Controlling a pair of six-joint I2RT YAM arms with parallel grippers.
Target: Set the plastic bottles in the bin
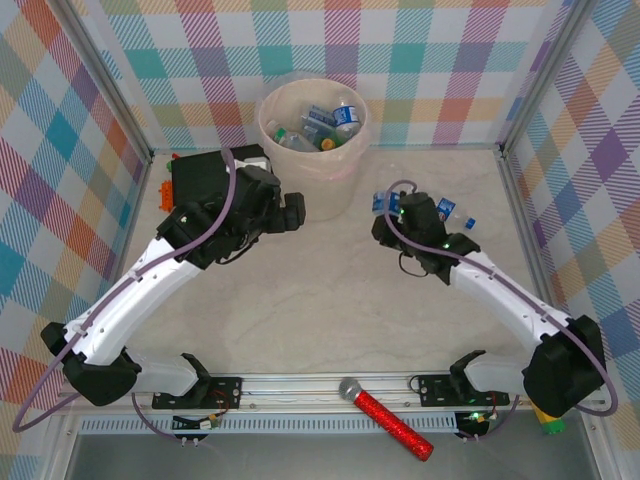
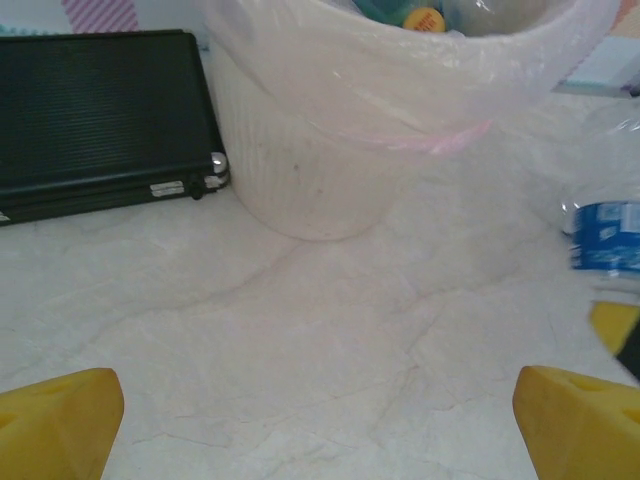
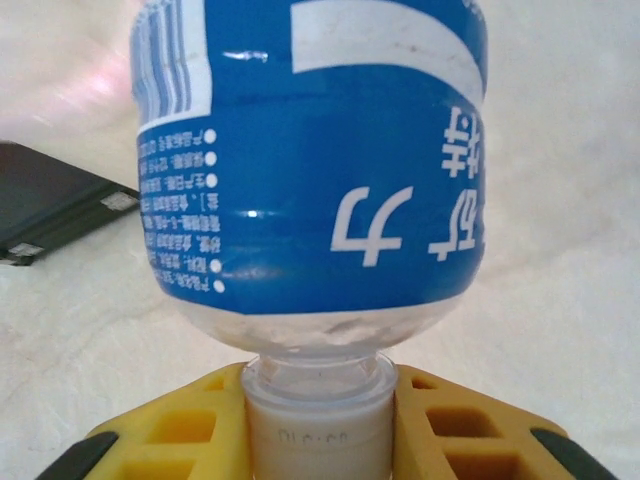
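Bottles [image 1: 320, 125] are seen piled inside the bin [image 1: 330, 190], clear ones with blue labels among green ones. A clear plastic liner [image 2: 400, 90] is folded over the bin's rim. The bin is stood on the tabletop [image 1: 330, 300] just ahead of the left hand [image 1: 290, 212] and slightly to its right.

The left hand is held open. Its yellow fingertips [image 2: 60, 420] are spread to the two lower corners of the wrist view, and nothing but bare marbled tabletop is seen between them. A black case [image 2: 100, 110] is laid flat ahead and to the left of this hand, close beside the foot of the bin.

The right hand [image 1: 388, 210] is closed on a blue-labelled bottle [image 3: 310, 160]. The bottle is gripped at the neck end: its white cap [image 3: 318, 430] is pinched between the yellow fingers [image 3: 450, 430], and the body is pointed forward, away from the hand. Whether the bottle touches the tabletop cannot be told. The bin is found ahead and to the left of this hand, apart from it. The gripped bottle is also caught, blurred, off to the right of the left hand.

A second clear bottle with a blue cap [image 1: 458, 213] is laid on the tabletop just beside the right hand, on its right side. A red glittery microphone [image 1: 385, 415] is laid well behind both hands, between the arm bases.
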